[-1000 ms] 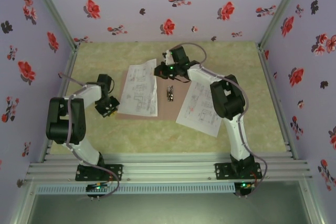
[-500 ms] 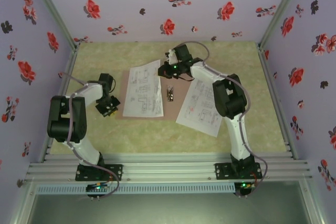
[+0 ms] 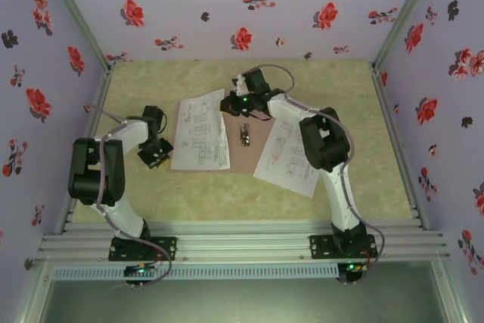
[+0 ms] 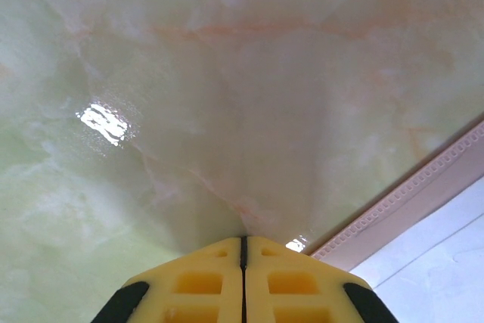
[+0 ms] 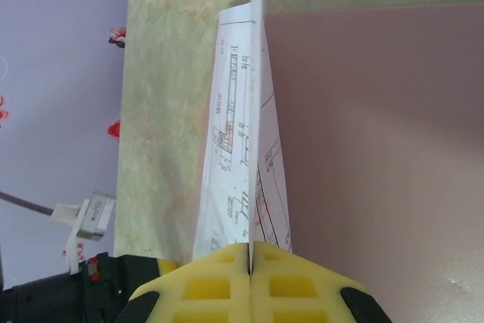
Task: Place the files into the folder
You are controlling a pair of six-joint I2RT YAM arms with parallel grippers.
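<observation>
Printed sheet (image 3: 200, 132) on the left half of the open folder (image 3: 240, 159), long axis running near-to-far. The right pincer (image 3: 226, 104) is clenched on the sheet's far right corner, raised edge-on. The left pincer (image 3: 156, 159), clenched empty, rests just beside the folder's left edge.

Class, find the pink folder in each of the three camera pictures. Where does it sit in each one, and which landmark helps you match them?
Top external: the folder lies flat in the middle of the table.
Left wrist: its edge crosses the lower right corner.
Right wrist: its surface spreads over the right half.
Shared landmark: the white sheet on the folder, next to the pink in every view.
</observation>
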